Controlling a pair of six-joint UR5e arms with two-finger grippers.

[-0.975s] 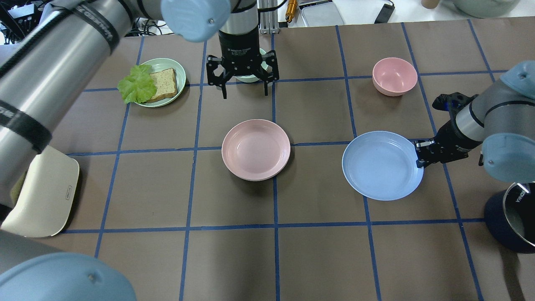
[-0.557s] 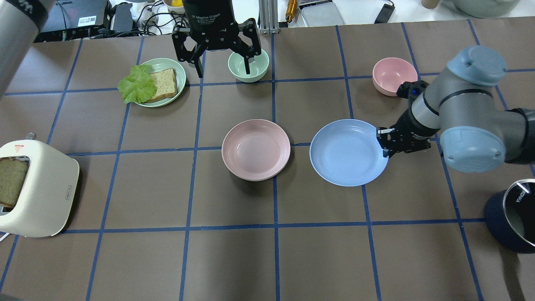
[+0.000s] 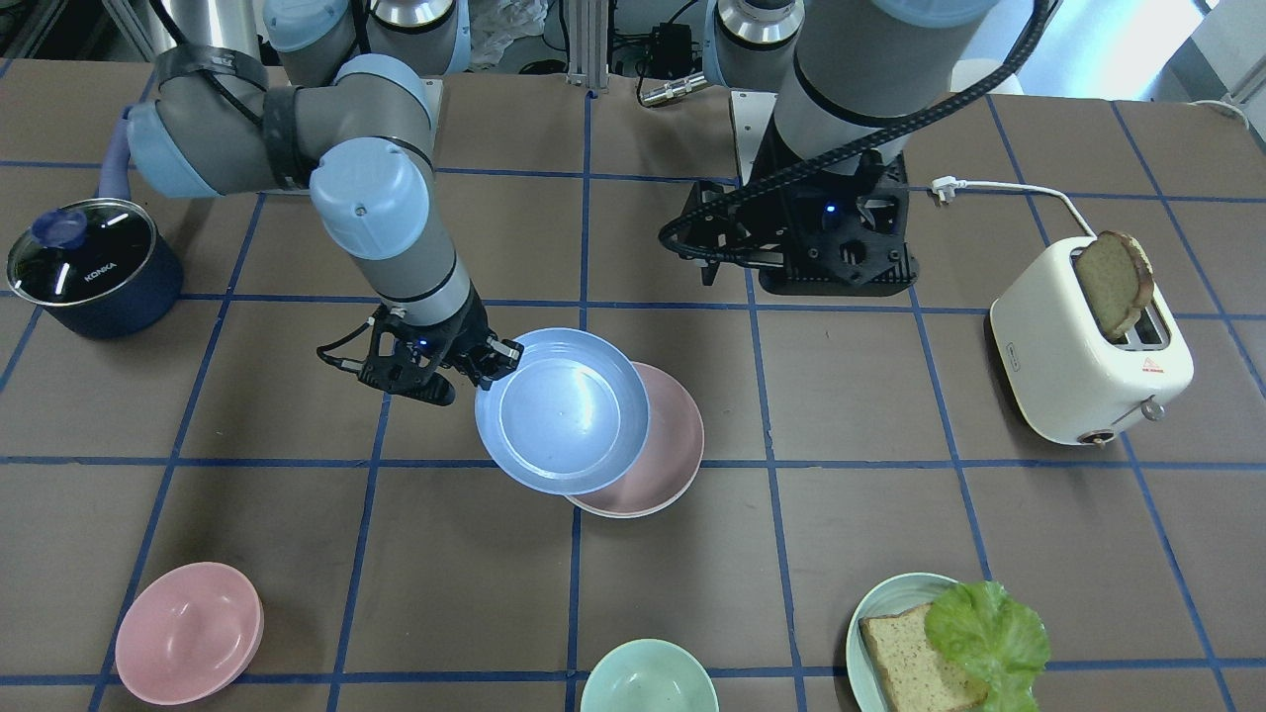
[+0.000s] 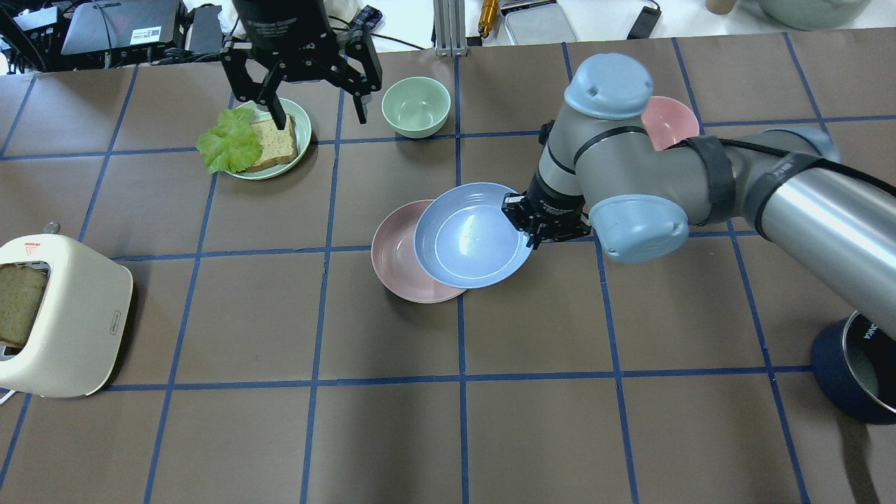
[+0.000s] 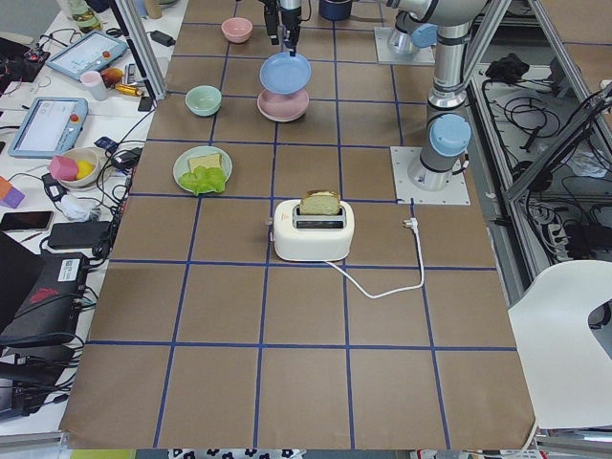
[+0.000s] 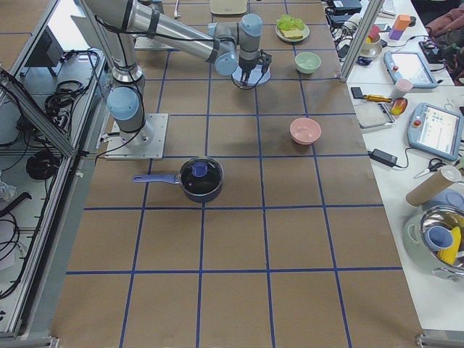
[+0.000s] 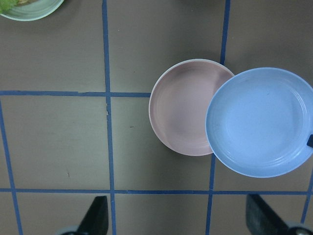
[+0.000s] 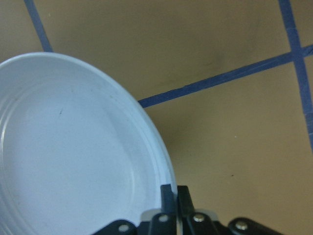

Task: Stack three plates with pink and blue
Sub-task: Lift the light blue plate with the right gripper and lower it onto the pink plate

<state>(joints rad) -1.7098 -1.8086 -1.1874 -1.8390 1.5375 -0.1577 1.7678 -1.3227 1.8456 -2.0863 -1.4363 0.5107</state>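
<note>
Lettering on the pot (image 3: 94,262) lid reads KONKA. The right gripper (image 4: 525,225) pinches the blue plate (image 4: 472,238) by its rim, holding it over part of the pink plate (image 4: 392,255) at mid-table. The left gripper (image 4: 320,117) hangs wide open, empty.

Reads as a robotics lab, not a kitchen. Brown-papered table (image 4: 210,434) gridded in blue tape (image 4: 560,376); arm base (image 5: 427,163) bolted to a mounting plate (image 5: 457,196); aluminium extrusion (image 4: 448,31); loose cables (image 5: 535,105) along the side; teach pendant (image 6: 433,130) on the operators' bench (image 6: 395,181). Kitchenware, toaster (image 4: 66,322) and pot (image 3: 89,267) among it, set out on the grid.
</note>
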